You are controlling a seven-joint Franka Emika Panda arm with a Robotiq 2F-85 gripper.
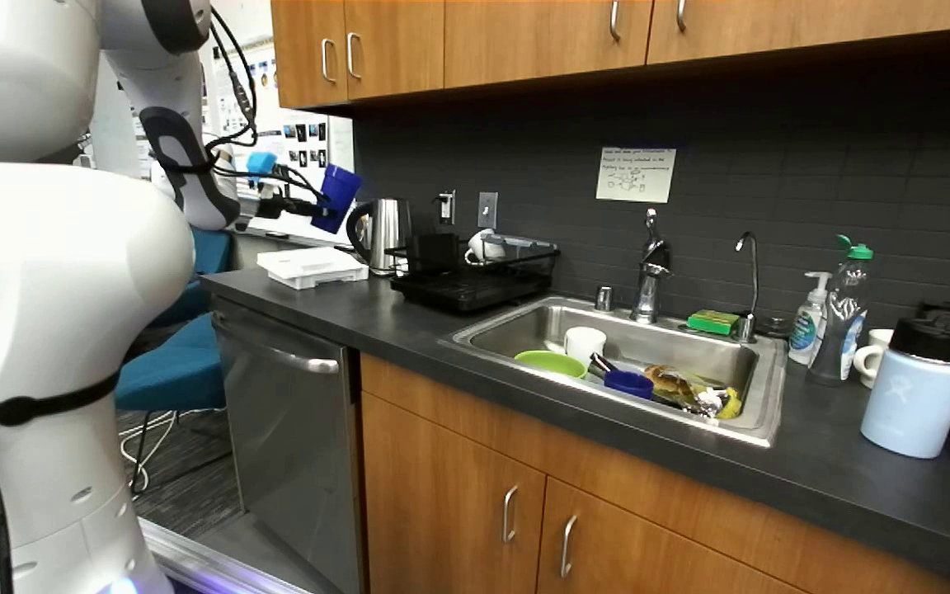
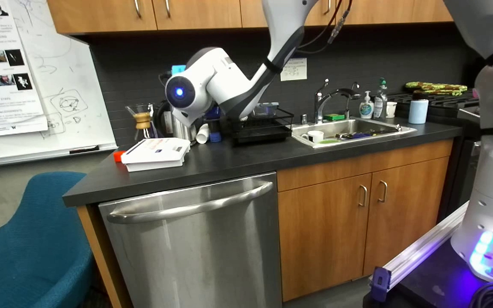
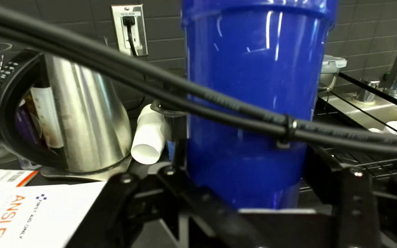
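Gripper clamped on a blue cup; wrist view: kettle to its left, dish rack to its right.

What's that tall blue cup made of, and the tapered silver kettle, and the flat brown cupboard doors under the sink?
Tall blue cup: probably glossy plastic; sharp bright streaks run down its smooth wall.
Tapered silver kettle: likely brushed stainless steel, judging by its soft grey sheen.
Flat brown cupboard doors: satin wood or wood-look laminate; grain shows, but I can't tell which.
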